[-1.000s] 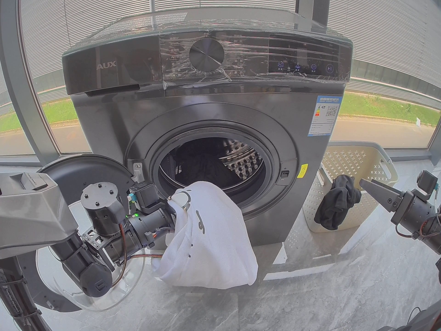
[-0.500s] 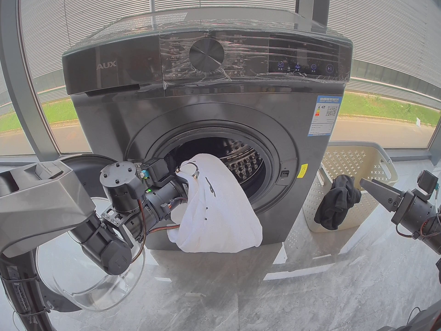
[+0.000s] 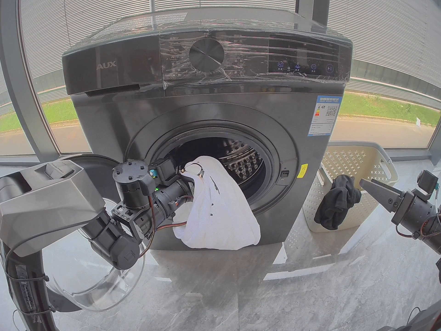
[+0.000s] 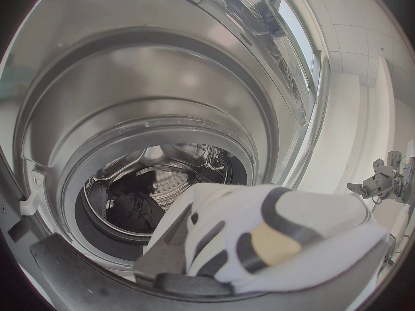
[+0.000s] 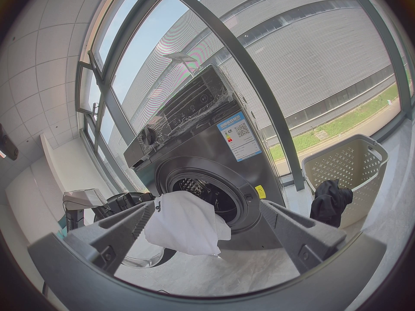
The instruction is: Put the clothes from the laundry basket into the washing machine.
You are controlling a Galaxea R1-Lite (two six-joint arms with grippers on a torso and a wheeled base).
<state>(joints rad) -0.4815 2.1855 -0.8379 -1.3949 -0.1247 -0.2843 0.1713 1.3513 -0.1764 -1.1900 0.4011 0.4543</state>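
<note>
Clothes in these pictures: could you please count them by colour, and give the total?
White: 1, the white garment hanging from the left gripper in front of the drum mouth.
Black: 2, one black garment draped over the laundry basket rim, one dark heap inside the drum, possibly more than one piece.
Total: 3.

your left gripper [image 4: 190,277] is clamped on the white garment [image 4: 281,234], held just in front of the open washing machine [image 4: 142,87]; inside the drum [image 4: 173,180] you can see a black garment [image 4: 132,212] lying.
</note>
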